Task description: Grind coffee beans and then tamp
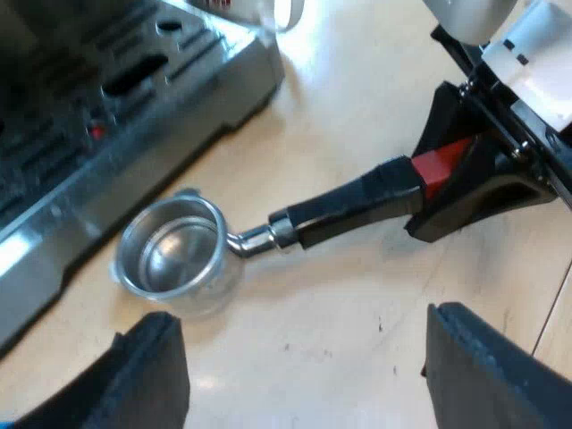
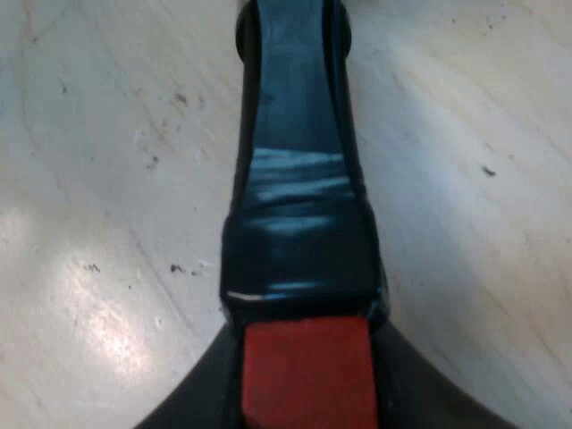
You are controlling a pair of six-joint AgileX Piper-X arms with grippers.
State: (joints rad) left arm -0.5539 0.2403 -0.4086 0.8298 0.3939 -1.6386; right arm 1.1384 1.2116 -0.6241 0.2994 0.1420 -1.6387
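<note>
The metal holder (image 1: 174, 255) lies on the pale wooden table (image 1: 357, 80), its round basket empty and shiny, just off the espresso machine's base. Its dark handle (image 1: 357, 201) points away from the machine and ends in red (image 1: 440, 163). My right gripper (image 1: 442, 174) is shut on that red end. From the right wrist the handle (image 2: 299, 206) runs straight away from the camera, the red end (image 2: 304, 371) squeezed between my right gripper (image 2: 304, 384). My left gripper (image 1: 304, 322) hangs open above the table near the basket, holding nothing.
The espresso machine's (image 1: 107, 116) slotted drip tray and steel base stand close to the basket. A white mug (image 1: 281, 11) stands by the far corner of the machine. Bare wood lies around the handle.
</note>
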